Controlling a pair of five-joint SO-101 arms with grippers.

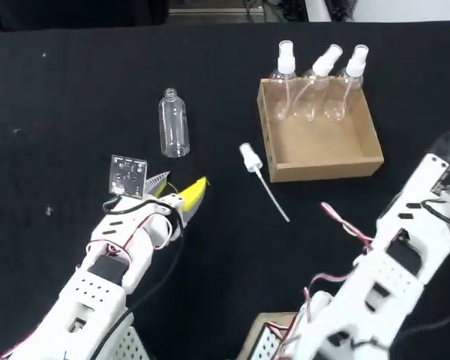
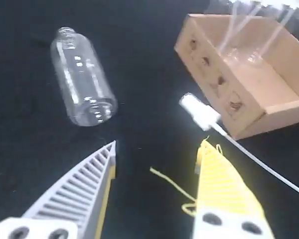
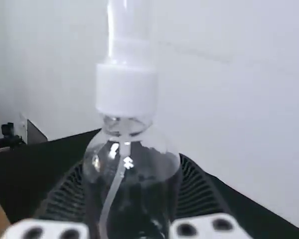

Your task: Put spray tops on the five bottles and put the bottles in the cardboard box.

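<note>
Black cloth covers the table [image 1: 52, 82].

Step in hand, as judged: four of five bottles are capped and three are boxed. The fourth is in transit and the fifth has not yet been assembled.

Left gripper [image 1: 181, 182]: the jaws are set apart with nothing between them. The arm is stretched forward and held low over the cloth. The uncapped bottle [image 2: 82, 79] lies on its side ahead of the grey finger [image 2: 84, 189], base turned toward the gripper. The loose spray top [image 2: 199, 112] lies ahead of the yellow finger [image 2: 224, 189], with its dip tube [image 2: 259, 167] trailing past that finger. The cardboard box [image 1: 326, 166] sits just beyond the top. Three capped bottles [image 1: 313, 86] are leaned against the wall farthest from the gripper.

Right gripper [image 3: 132, 204]: it is clamped on the fourth bottle [image 3: 132, 164]. The bottle is held upright, off the table, with its fitted top [image 3: 125, 92] above the fingers. The arm is raised beside the box.

Next move, as judged:
- The held bottle is to be lowered and let go to the right of the box, outside it.
- The left jaws are to be closed on the loose top or the lying bottle. The bottle is round and likely to roll if nudged off-centre.
- The dip tube must be threaded into the narrow neck.
</note>
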